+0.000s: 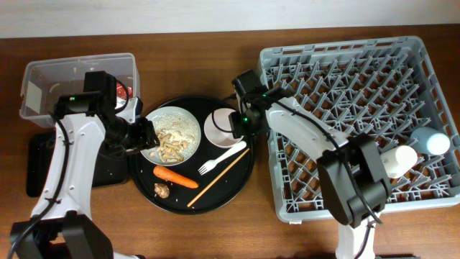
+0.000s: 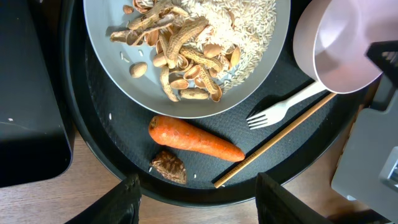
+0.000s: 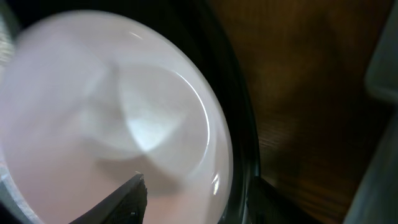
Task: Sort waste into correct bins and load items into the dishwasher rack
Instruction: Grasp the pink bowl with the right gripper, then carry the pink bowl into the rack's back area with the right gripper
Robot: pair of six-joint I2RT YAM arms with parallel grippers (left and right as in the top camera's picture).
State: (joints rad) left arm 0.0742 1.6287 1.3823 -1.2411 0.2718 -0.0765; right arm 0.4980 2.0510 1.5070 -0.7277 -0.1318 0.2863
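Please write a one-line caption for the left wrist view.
A plate of rice and peanut shells beside a carrot, brown lump, fork and chopstick on a black tray.

Robotics lab setup: 2 arms (image 1: 72, 155) over a wooden table (image 1: 201, 68).

Bright, even light; white bowl (image 3: 112, 112) blurred.

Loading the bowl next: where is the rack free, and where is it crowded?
The rack is bare of dishes across its left and middle; only its right edge holds a blue cup and a white cup. The round tray is crowded with plate, bowl, fork, chopstick and carrot; a bare strip lies between chopstick and lower right rim.
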